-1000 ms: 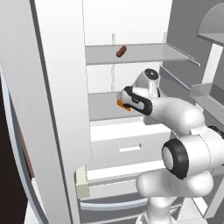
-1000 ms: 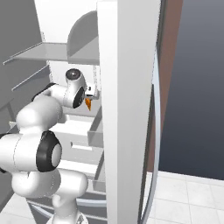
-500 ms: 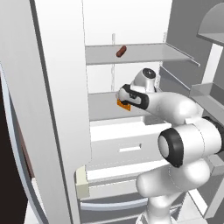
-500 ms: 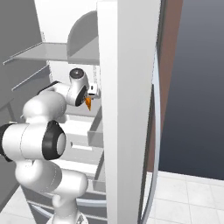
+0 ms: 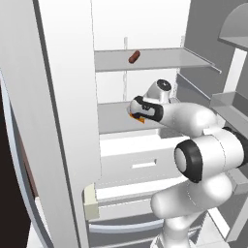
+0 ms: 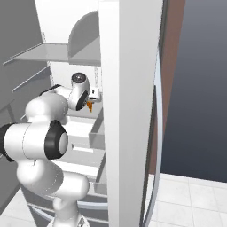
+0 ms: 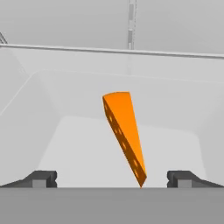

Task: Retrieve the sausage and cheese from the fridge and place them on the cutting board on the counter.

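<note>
I reach into the open fridge. My gripper sits with its fingers spread, not gripping; the cheese lies between them on the middle shelf. The sausage rests on the upper shelf, farther back.

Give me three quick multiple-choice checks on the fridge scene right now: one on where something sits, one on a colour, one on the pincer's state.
1. Where is the sausage?
A. on the upper shelf of the fridge
B. in a bottom drawer
C. between the pincer's fingers

2. What colour is the cheese?
A. white
B. orange
C. green

3. How do the pincer fingers stand?
A. closed tight on the cheese
B. spread apart, the cheese between them and clear of both tips
C. closed on the sausage

Answers:
1 A, the left base view shows it lying on the upper shelf.
2 B, the hand view shows an orange wedge.
3 B, both tips sit wide of the wedge.
</note>
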Available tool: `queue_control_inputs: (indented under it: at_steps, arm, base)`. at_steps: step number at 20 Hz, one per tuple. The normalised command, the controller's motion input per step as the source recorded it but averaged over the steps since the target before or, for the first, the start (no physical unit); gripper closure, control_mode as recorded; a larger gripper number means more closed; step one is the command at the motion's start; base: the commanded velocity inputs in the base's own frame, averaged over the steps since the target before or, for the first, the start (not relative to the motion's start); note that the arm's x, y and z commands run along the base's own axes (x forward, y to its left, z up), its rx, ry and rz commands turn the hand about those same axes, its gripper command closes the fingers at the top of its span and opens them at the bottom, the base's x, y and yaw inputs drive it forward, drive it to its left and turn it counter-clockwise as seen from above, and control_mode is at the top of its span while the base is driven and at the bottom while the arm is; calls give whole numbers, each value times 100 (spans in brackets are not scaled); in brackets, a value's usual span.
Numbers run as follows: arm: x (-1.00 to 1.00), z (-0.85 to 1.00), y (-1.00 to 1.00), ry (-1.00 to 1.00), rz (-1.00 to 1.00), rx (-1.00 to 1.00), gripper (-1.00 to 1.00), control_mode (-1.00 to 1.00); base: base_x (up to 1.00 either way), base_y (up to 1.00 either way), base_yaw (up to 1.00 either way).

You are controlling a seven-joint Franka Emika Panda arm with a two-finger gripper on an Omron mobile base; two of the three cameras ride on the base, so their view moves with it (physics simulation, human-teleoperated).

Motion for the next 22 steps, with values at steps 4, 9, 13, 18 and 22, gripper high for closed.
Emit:
queue_control_inputs:
  at_steps: [4,9,13,18,22]
  arm:
    - [23,0,0,0,4,0,-100,-100]
    - [26,-2,0,1,4,0,-100,-100]
    - [22,-17,3,4,4,0,-100,-100]
    - [30,-8,7,0,4,0,-100,-100]
    - [40,-4,1,0,4,0,-100,-100]
  base:
    - [0,0,0]
    - [0,0,0]
    - [0,0,0]
    - [0,0,0]
    - [0,0,0]
